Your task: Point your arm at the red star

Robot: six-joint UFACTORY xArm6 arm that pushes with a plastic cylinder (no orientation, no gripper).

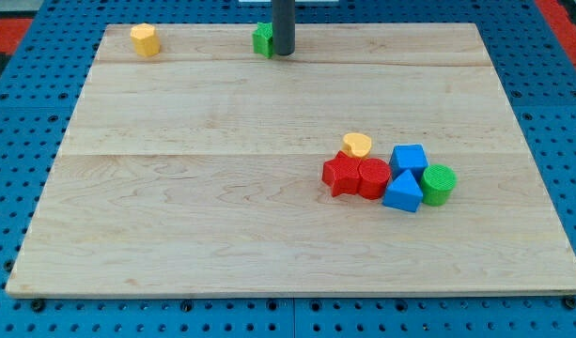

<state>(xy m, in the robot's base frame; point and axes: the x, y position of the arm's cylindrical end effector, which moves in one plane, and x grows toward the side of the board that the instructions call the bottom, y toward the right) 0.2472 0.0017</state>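
The red star (339, 175) lies right of the board's centre, at the left end of a tight cluster. A red cylinder (373, 177) touches its right side. My tip (283, 53) is at the view's top, near the board's far edge, touching the right side of a green block (261, 39). The tip stands far above and to the left of the red star.
In the cluster are a yellow heart (357, 145), a blue cube (409, 158), a blue triangle (403, 192) and a green cylinder (439, 184). A yellow block (145, 40) sits at the top left. The wooden board (175, 225) lies on a blue pegboard.
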